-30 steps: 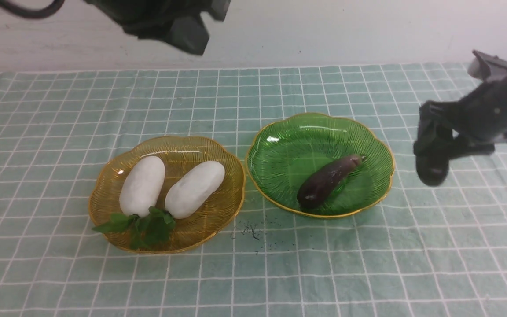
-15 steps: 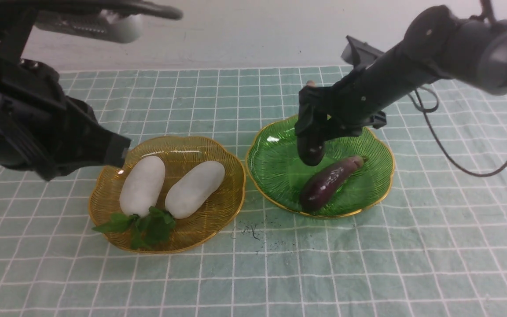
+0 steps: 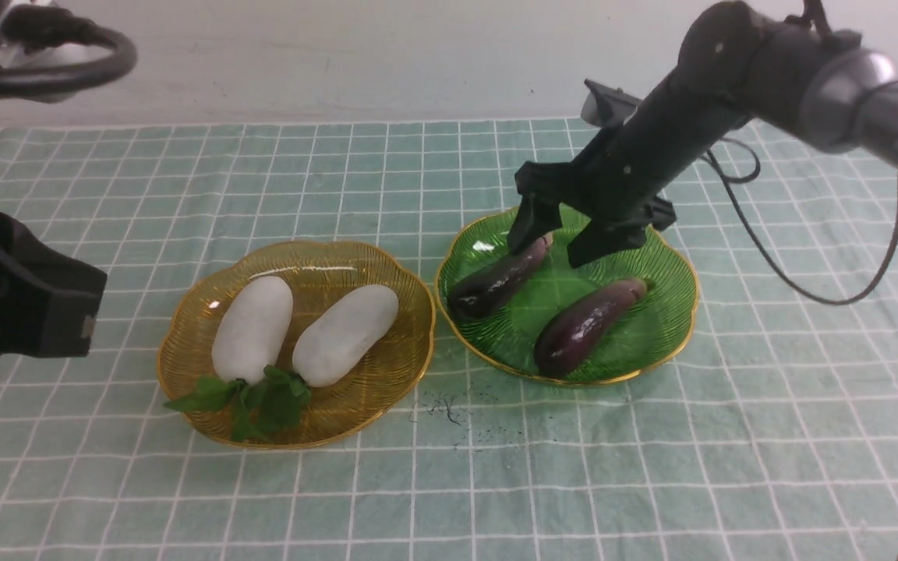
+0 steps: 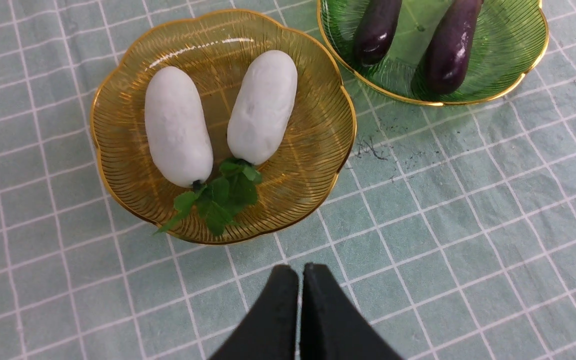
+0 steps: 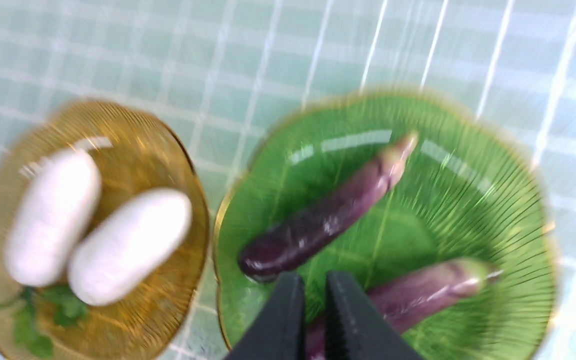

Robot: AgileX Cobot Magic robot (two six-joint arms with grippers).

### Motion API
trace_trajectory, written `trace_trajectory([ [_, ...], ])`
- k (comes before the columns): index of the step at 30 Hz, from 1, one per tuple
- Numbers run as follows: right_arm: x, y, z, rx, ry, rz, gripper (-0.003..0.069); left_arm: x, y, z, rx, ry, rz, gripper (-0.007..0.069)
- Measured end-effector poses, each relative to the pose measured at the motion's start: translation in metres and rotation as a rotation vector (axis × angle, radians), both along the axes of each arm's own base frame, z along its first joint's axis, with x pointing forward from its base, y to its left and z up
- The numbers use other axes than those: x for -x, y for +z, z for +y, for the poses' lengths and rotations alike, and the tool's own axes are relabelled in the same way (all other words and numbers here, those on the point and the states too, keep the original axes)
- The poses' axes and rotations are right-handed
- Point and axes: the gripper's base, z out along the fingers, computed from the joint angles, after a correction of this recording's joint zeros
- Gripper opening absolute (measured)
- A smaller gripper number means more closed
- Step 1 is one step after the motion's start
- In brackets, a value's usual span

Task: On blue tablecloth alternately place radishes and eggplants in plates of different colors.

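Two white radishes (image 3: 252, 327) (image 3: 344, 333) lie side by side in the amber plate (image 3: 324, 261). Two dark purple eggplants (image 3: 500, 280) (image 3: 585, 327) lie in the green plate (image 3: 652, 265). Both plates sit on the blue tablecloth (image 3: 652, 467). My right gripper (image 3: 544, 255) is rising well above the far eggplant's stem end, jaws apart and empty. The blurred right wrist view shows its fingertips (image 5: 288, 290) a little apart above both eggplants (image 5: 328, 220). My left gripper (image 4: 300, 272) is shut and empty, off the near side of the amber plate (image 4: 118, 165).
My left arm's dark body (image 3: 20, 312) fills the left edge of the front view, beside the amber plate. Dark specks (image 3: 445, 409) mark the cloth between the plates. The right arm's cable (image 3: 807, 288) hangs over the cloth at the right.
The right gripper carried an eggplant in over the green plate and let go of it; it now lies beside the first one. The left arm has drawn back to the left.
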Motion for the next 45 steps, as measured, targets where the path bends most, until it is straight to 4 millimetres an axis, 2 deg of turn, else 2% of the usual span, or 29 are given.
trace_trajectory([
  [2, 0.035, 0.048, -0.011, -0.013, -0.009, -0.119, 0.0003, 0.0, 0.0, 0.0, -0.002, 0.003, -0.003, -0.0008],
  [5, 0.089, 0.1, -0.026, -0.038, -0.015, -0.263, -0.001, -0.001, 0.0, 0.0, 0.002, 0.008, -0.007, -0.0008],
  [8, 0.151, 0.132, -0.044, -0.043, -0.022, -0.369, -0.0013, -0.001, 0.0, 0.0, 0.003, 0.008, -0.008, -0.0008],
  [10, 0.195, 0.14, -0.058, -0.045, -0.042, -0.451, -0.0014, -0.002, -0.001, 0.0, 0.007, 0.007, -0.018, -0.0008],
  [13, 0.237, 0.135, -0.073, -0.051, -0.082, -0.581, -0.0014, -0.005, -0.006, -0.002, 0.009, 0.006, -0.024, -0.0008],
  [15, 0.266, 0.121, -0.084, -0.07, -0.115, -0.682, -0.0014, -0.007, -0.011, -0.003, 0.013, 0.006, -0.028, -0.0008],
  [17, 0.292, 0.1, -0.093, -0.099, -0.147, -0.793, -0.0014, -0.008, -0.016, -0.004, 0.016, 0.006, -0.025, -0.0008],
  [22, 0.352, 0.027, -0.114, -0.209, -0.232, -1.139, -0.0014, -0.013, -0.032, -0.008, 0.043, -0.001, -0.029, -0.0008],
  [25, 0.371, -0.024, -0.121, -0.255, -0.262, -1.254, -0.0014, -0.017, -0.043, -0.01, 0.054, -0.004, -0.038, -0.0008],
  [26, 0.376, -0.035, -0.123, -0.273, -0.27, -1.285, -0.0014, -0.017, -0.045, -0.011, 0.055, -0.004, -0.039, -0.0008],
  [28, 0.386, -0.049, -0.126, -0.318, -0.286, -1.337, -0.0014, -0.018, -0.051, -0.012, 0.061, -0.006, -0.037, -0.0008],
  [31, 0.387, -0.067, -0.128, -0.353, -0.302, -1.358, -0.0014, -0.019, -0.06, -0.012, 0.062, -0.006, -0.025, -0.0008],
  [35, 0.387, -0.069, -0.128, -0.321, -0.305, -1.394, -0.0014, -0.006, -0.07, -0.007, 0.084, -0.009, -0.062, -0.0008],
  [38, 0.387, -0.069, -0.128, -0.32, -0.306, -1.402, -0.0014, 0.022, -0.073, 0.006, 0.123, -0.011, -0.147, -0.0008],
  [45, 0.387, -0.069, -0.128, -0.32, -0.306, -1.401, -0.0014, 0.066, -0.078, 0.027, 0.208, -0.017, -0.339, -0.0008],
])
